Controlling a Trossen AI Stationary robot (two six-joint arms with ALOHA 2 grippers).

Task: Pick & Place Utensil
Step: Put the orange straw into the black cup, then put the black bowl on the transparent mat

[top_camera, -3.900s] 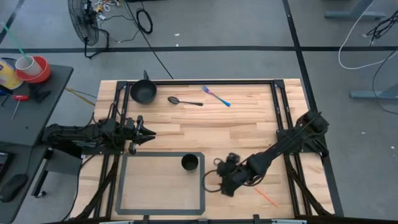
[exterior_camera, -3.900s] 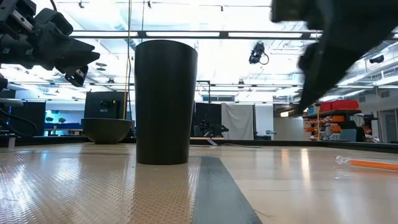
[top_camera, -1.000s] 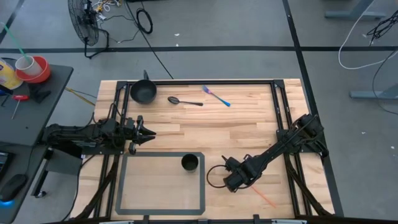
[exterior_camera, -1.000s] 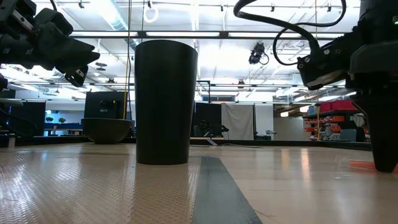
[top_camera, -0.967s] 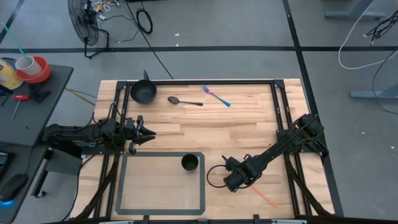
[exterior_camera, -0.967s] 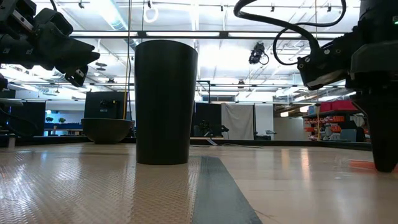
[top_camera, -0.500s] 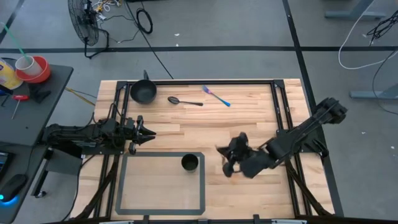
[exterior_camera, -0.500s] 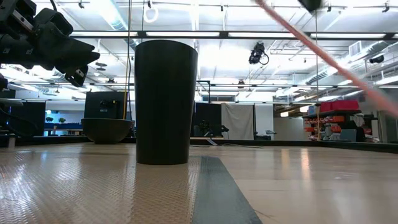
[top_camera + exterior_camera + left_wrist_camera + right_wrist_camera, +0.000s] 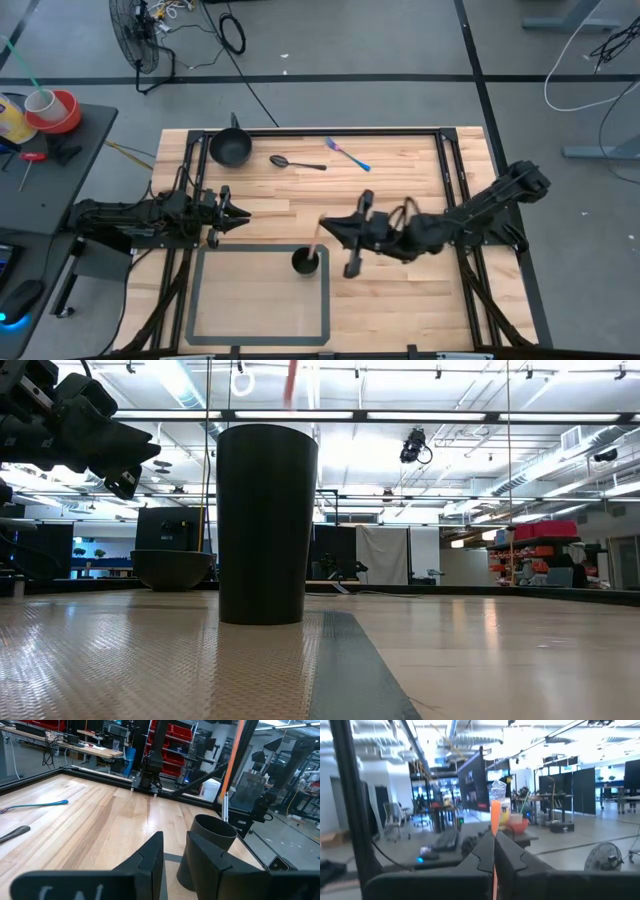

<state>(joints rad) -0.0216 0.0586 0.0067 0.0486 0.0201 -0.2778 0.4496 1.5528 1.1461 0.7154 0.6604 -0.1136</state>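
Note:
A black cup (image 9: pixel 305 262) stands upright on a dark-framed mat (image 9: pixel 200 300) near the table's front; it also fills the low view (image 9: pixel 266 525). My right gripper (image 9: pixel 325 226) reaches level from the right, just above the cup, shut on a thin orange utensil (image 9: pixel 316 240). The utensil shows near upright over the cup's mouth in the left wrist view (image 9: pixel 233 755) and at the top of the low view (image 9: pixel 292 380). My left gripper (image 9: pixel 236 214) waits open to the left of the cup, holding nothing. My right gripper pinches the orange utensil's shaft (image 9: pixel 494 822) between its two fingers. The fingers come level from the table's right and lie across the shaft. The utensil is lifted clear and stands close to upright, its lower end (image 9: pixel 225 807) hanging over the cup's mouth.
At the far side lie a black pan (image 9: pixel 230 148), a dark spoon (image 9: pixel 295 161) and a blue fork (image 9: pixel 348 154). Black rails run along the table's left and right sides. Bare wood lies between the mat and these things.
My right gripper, pointing down at the table right of the mat a second ago, has risen with the orange utensil, turned level and swung toward the table's left to the cup. The utensil has come off the table and now stands near upright above the cup.

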